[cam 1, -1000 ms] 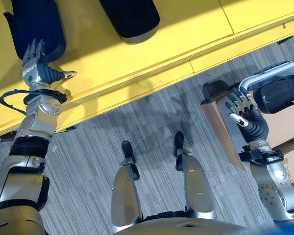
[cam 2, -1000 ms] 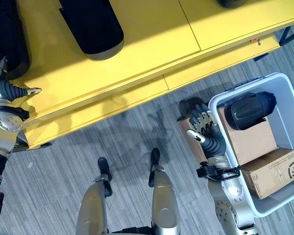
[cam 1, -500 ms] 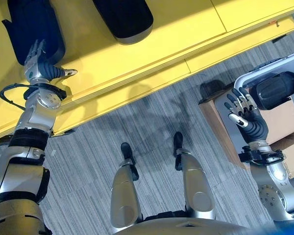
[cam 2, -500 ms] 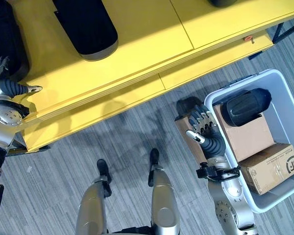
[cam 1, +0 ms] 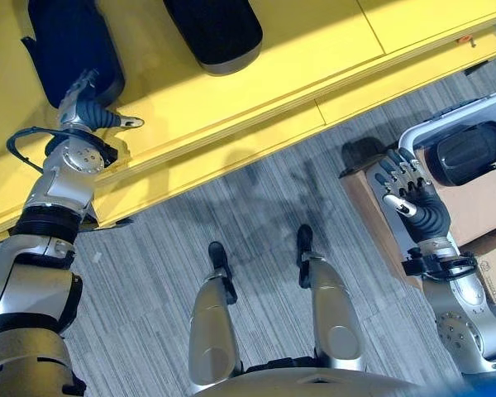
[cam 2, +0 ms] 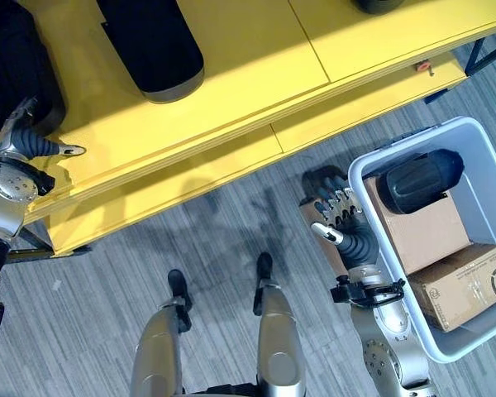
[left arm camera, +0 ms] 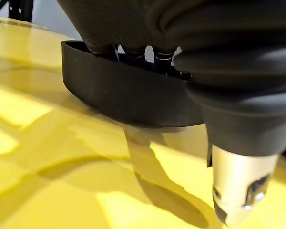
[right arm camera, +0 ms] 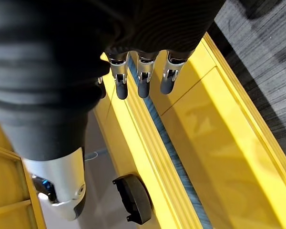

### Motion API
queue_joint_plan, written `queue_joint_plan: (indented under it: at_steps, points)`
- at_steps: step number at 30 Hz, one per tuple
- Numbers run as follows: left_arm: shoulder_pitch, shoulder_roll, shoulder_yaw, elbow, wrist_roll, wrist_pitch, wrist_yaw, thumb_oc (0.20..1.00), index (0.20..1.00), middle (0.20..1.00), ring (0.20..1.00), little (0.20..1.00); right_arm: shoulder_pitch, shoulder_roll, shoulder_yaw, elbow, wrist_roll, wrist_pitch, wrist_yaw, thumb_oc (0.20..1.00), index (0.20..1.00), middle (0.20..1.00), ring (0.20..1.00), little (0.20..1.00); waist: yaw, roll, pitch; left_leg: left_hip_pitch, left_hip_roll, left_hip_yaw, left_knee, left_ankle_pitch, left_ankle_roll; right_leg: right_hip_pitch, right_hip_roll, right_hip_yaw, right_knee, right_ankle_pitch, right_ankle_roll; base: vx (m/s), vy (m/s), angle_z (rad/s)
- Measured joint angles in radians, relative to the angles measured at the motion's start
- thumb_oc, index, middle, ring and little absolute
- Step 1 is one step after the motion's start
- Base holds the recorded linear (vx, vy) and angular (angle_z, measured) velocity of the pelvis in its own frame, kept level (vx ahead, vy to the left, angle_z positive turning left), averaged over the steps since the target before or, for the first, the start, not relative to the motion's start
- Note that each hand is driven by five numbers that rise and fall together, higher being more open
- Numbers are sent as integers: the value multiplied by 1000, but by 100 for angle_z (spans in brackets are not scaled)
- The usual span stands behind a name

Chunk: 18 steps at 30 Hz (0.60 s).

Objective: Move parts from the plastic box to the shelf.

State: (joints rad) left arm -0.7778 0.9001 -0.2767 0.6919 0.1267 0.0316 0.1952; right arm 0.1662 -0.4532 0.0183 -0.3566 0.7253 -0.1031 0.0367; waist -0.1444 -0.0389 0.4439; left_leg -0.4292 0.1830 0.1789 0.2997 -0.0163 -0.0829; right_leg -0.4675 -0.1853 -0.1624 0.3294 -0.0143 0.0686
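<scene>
A wide black part [cam 1: 70, 37] lies on the yellow shelf [cam 1: 314, 50] at the far left, with a second black part [cam 1: 215, 29] to its right. My left hand [cam 1: 87, 116] rests on the shelf, open. Its straight fingers reach the near rim of the left part [left arm camera: 128, 95] and the thumb [left arm camera: 240, 186] sticks out sideways. The grey plastic box [cam 2: 413, 136] stands on the floor at the right. It holds one black part [cam 2: 420, 180] on top of two cardboard boxes [cam 2: 413, 231]. My right hand [cam 2: 343, 223] hovers open just outside the box's left rim, holding nothing.
A brown carton [cam 1: 372, 215] sits under and beside the plastic box. A third dark part [cam 2: 380, 4] shows at the shelf's far edge. The shelf's front edge [cam 2: 273, 136] runs diagonally above grey carpet [cam 2: 215, 240]. Another black part [right arm camera: 133, 198] lies on a lower level.
My left hand has tipped forward, bringing its fingers against the left black part. The right hand has barely moved. The whole view has shifted slightly.
</scene>
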Motion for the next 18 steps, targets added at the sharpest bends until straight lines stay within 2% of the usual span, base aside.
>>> queue_joint_plan:
  at_steps: [9, 13, 18]
  points:
    - [2, -1, -3, 0, 0, 0, -23, 1000, 1000, 1000, 1000, 1000, 28, 0, -1, 0, -1, 9, 2, 1000, 1000, 1000, 1000, 1000, -1, 1, -10, 0, -1, -1, 1, 0, 0, 0, 0, 0, 1, 0, 0, 0, 0, 0]
    - [1, -1, -56, 3, 4, 0, -31, 1000, 1000, 1000, 1000, 1000, 29, 0, -2, 0, -1, 11, 6, 1000, 1000, 1000, 1000, 1000, 0, 2, -30, 0, -1, -1, 1, 0, 0, 0, -1, 0, 1, 0, 0, 0, 0, 0]
    - [2, -1, -66, 3, 24, 1, -41, 1000, 1000, 1000, 1000, 1000, 29, 0, -3, 0, -1, 11, 22, 1000, 1000, 1000, 1000, 1000, 0, 2, -30, -1, -6, -2, 1, 0, 1, 0, -6, 0, 3, 0, 0, -3, -1, 1]
